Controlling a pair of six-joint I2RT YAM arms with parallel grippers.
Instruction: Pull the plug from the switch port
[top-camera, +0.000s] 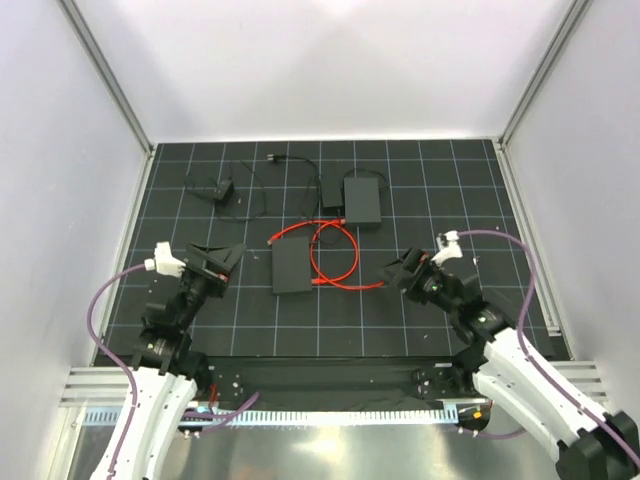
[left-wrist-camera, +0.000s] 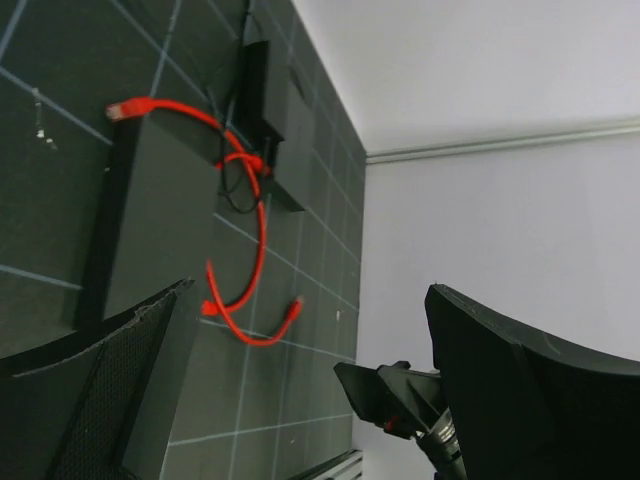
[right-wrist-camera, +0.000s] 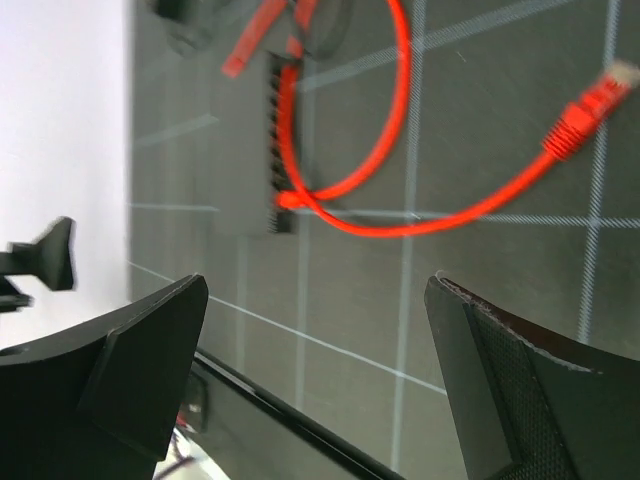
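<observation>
Nothing is pulled yet, by the look of it. The red plug (right-wrist-camera: 290, 200) sits in a port on the black switch (top-camera: 291, 266) mid-table, its red cable (top-camera: 356, 262) looping away. The left gripper (top-camera: 235, 265) and right gripper (top-camera: 398, 270) flank it, both spread wide and empty.

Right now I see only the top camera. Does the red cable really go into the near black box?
Observer: Yes. The right wrist camera shows the red cable with its plug in a row of ports along the side of the box.
Operator: Which port?
Observer: One near the end of the row that faces the arms.
Operator: Is the right gripper ready?
Observer: The right gripper is open, holds nothing, and is apart from the plug.
</observation>
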